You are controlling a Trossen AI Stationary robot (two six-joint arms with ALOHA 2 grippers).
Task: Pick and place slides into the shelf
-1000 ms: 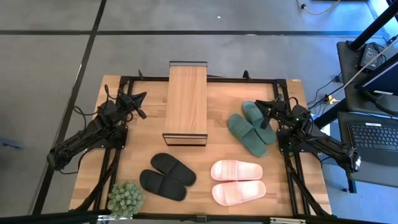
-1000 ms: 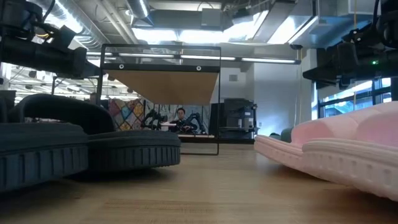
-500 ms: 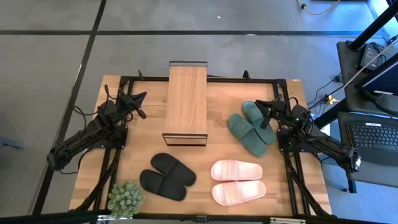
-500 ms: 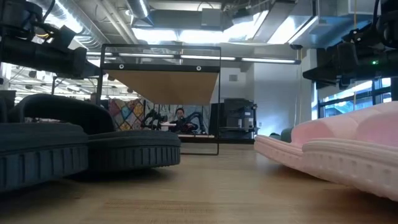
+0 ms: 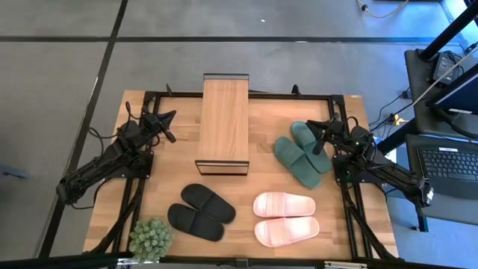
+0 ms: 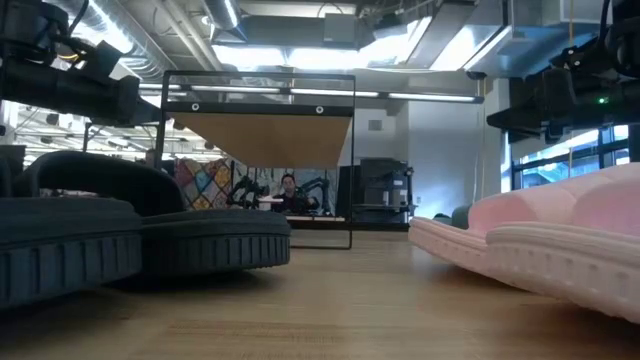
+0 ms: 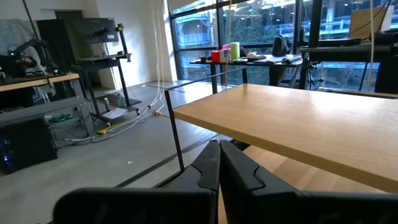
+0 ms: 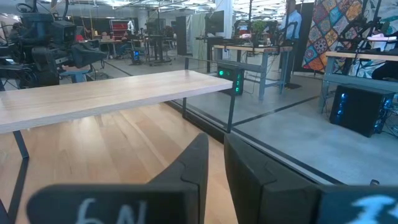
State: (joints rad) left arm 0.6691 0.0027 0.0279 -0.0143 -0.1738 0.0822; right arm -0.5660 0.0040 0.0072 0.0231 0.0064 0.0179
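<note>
Nothing picked yet: left gripper (image 5: 166, 122) and right gripper (image 5: 319, 134) narrow and empty; next, reach green slides (image 5: 300, 153) at shelf's (image 5: 222, 123) 4 o'clock.

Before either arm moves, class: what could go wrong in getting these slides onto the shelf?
1. The green slides touch each other, so gripping one may drag its partner.
2. The shelf looks about one slide wide, so an off-centre slide could hang over or fall.
3. The potted plant stands close to the black slides; the left gripper might knock it when reaching there.
</note>
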